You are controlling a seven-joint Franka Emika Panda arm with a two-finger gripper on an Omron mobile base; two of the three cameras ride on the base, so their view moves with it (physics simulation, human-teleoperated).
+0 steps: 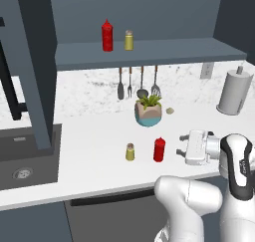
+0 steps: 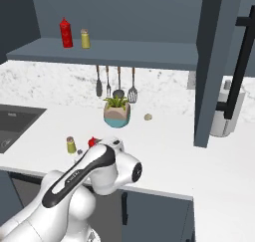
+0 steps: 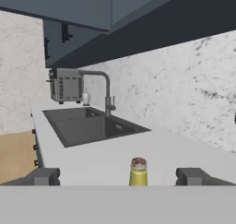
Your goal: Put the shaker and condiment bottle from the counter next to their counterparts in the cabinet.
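Looking along the counter, you have the gripper level with its fingers spread wide apart, holding nothing, just right of the condiment bottle. Beyond that bottle stands the shaker, seen between the fingertips in your hand view. Their counterparts stand side by side on the cabinet shelf above.

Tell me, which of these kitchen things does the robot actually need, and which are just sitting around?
Needed:
- shaker on the counter
- condiment bottle beside it
- counterparts on the cabinet shelf
- fingers, open

Just lying about:
- potted plant
- hanging utensils
- paper towel roll
- sink and faucet
- toaster
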